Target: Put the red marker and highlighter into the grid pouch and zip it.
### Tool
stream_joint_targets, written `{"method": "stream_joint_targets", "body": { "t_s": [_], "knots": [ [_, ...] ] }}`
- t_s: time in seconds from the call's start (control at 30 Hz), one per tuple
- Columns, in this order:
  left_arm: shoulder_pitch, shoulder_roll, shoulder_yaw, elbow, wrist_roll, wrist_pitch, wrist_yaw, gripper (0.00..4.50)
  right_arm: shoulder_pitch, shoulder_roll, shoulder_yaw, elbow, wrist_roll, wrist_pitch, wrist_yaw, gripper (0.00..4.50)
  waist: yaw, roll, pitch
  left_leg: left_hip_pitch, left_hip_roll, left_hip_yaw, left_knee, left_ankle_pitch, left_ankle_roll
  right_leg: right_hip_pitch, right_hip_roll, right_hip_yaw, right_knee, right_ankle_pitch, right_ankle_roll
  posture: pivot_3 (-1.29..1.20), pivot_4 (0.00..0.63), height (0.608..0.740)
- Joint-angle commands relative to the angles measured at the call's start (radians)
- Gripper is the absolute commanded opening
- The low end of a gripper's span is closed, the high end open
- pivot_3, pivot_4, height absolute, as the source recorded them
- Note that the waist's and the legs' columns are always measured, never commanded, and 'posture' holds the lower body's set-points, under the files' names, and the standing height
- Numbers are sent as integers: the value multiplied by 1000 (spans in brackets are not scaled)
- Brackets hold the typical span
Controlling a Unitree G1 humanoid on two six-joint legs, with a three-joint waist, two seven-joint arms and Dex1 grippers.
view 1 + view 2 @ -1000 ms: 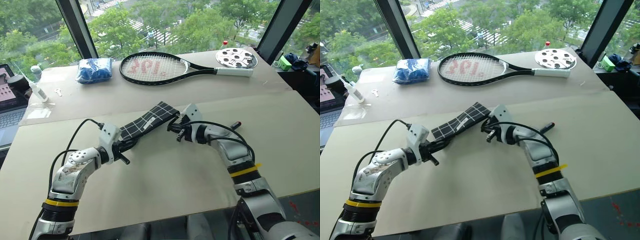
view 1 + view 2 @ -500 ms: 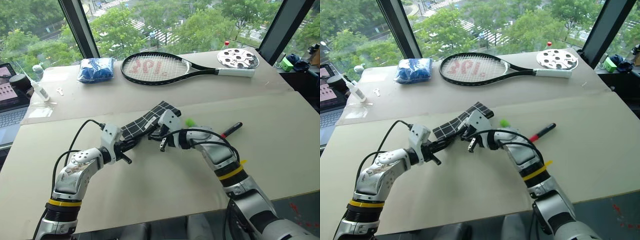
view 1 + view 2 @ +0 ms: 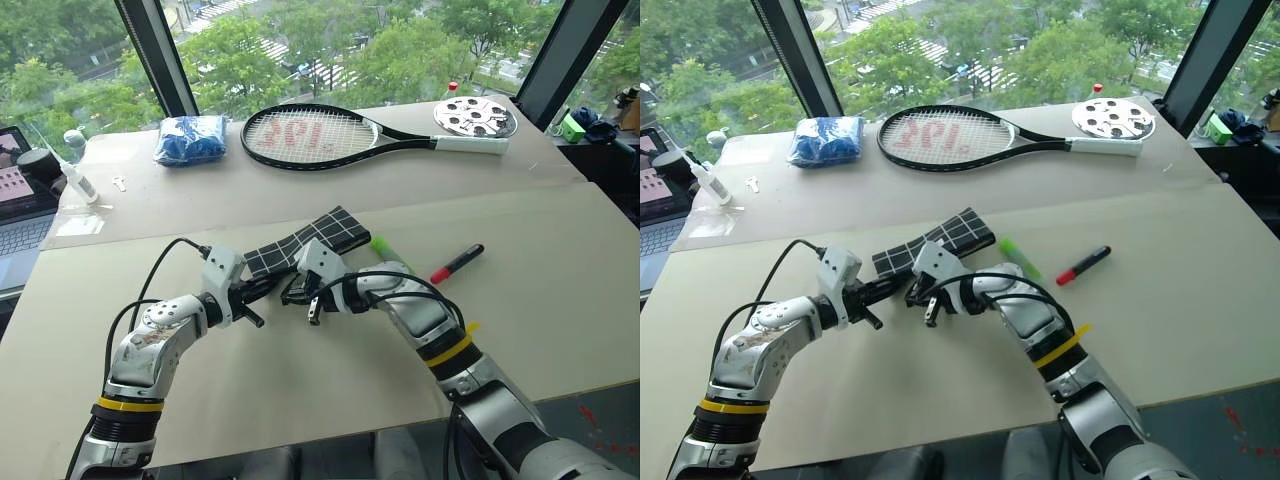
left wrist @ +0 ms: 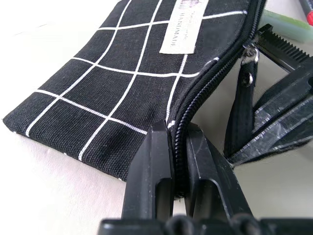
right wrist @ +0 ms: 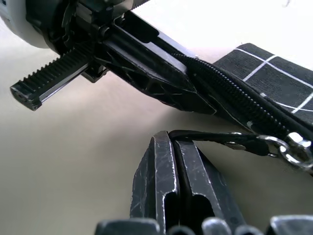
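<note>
Centrally on the bench (image 3: 560,300), the left pincer (image 4: 178,161) is clamped on the zipper edge at the near-left end of the grid pouch (image 3: 305,243), while the right pincer (image 5: 174,161), fingers together, pinches the black zipper pull (image 5: 244,142) just beside it. Right of the pouch lie the highlighter (image 3: 390,252) and, farther right, the red marker (image 3: 457,263), both outside the pouch.

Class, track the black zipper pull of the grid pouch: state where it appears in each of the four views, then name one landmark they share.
Left eye view: zipper pull at the right gripper's tips, mostly hidden, beside the grid pouch's near end.
Right eye view: same spot, too small to make out.
Left wrist view: hanging from the zip's slider, right of centre.
Right wrist view: strap pinched in the shut fingers.
Shared landmark: the grid pouch.
</note>
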Motion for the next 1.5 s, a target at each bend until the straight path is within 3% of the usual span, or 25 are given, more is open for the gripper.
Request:
{"method": "stream_joint_targets", "body": {
  "t_s": [0.03, 0.2, 0.33, 0.43, 0.57, 0.9, 1.03, 1.33, 1.5],
  "knots": [
    [-4, 4, 10, -31, -10, -10, -4, 0, -63, -55, -135, -32, 61, 34, 6, 1513, 0, 0, 0, 0, 0, 0, 0, 0, 0, 0, 0, 0, 0, 0, 0, 0, 150, 740],
    [2, -2, 24, -47, -28, 1, 3, 0, -47, -209, -276, -188, 228, 233, 109, 3275, 7, 0, 0, 0, 0, 0, 0, 0, 0, 0, 0, 0, -1, 0, 0, 0, 150, 740],
    [5, -17, 47, -62, -67, 22, 12, 0, 21, -354, -428, -330, 364, 332, 155, 3275, 11, 0, 0, -2, 0, 0, 0, 0, 0, 0, 0, -1, -1, 0, 0, 0, 150, 740],
    [-1, -15, 48, -70, -90, 44, 5, 0, 69, -486, -510, -245, 264, 246, 68, 3275, 19, -1, 0, -2, 0, 1, 0, -1, 0, 0, 0, -1, -2, 0, 0, 0, 150, 740],
    [-13, -6, 44, -61, -92, 45, 6, 0, 89, -546, -550, -165, 192, 211, -59, 3275, 27, -1, 1, -2, 0, 4, 2, -1, 1, 1, 0, 0, -2, 1, 0, 0, 150, 740],
    [-57, -31, 14, -5, -79, 26, -2, 0, 132, -464, -734, -289, 149, 498, -473, 3275, 32, -1, 1, -5, 1, 5, 6, -1, 1, 0, 0, 1, -2, 3, 1, 0, 150, 740],
    [-70, -48, -6, 26, -63, 7, -5, 0, 138, -462, -732, -365, 135, 572, -543, 3275, 33, -1, 1, -6, 1, 5, 7, -1, 1, 0, 0, 1, -3, 4, 1, 0, 150, 740],
    [-107, -86, -39, 103, -46, -31, -27, 0, 170, -231, -765, -532, 118, 798, -755, 3275, 30, -1, 1, -7, 1, 5, 7, -1, 1, 0, 0, 1, -3, 5, 1, 0, 150, 740],
    [-100, -97, -48, 114, -43, -45, -31, 0, 184, -182, -771, -577, 97, 836, -805, 3275, 32, -1, 1, -7, 0, 5, 9, -1, 1, 0, 0, 1, -3, 5, 1, 0, 150, 740]
  ]
}}
